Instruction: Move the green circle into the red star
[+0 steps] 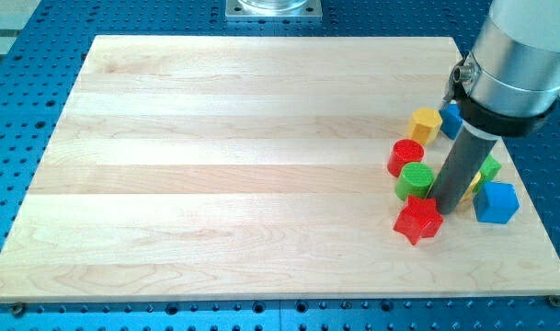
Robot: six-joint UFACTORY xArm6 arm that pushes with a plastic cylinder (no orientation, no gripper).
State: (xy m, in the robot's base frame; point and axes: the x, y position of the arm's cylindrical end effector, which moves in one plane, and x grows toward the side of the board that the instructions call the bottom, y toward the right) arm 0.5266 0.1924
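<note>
My tip (446, 208) rests on the board (215, 165) just right of the red star (418, 220) and lower right of the green circle (415, 180); there is no pincer, only the rod. The green circle sits directly above the star, seemingly touching it, with a red circle (405, 156) at its upper left. Behind the rod, a green block (490, 168) and a yellow block (471, 188) are mostly hidden, shapes unclear. A blue block (451, 119) is partly covered by the arm. A yellow block (426, 123) and a blue cube (496, 202) show fully.
</note>
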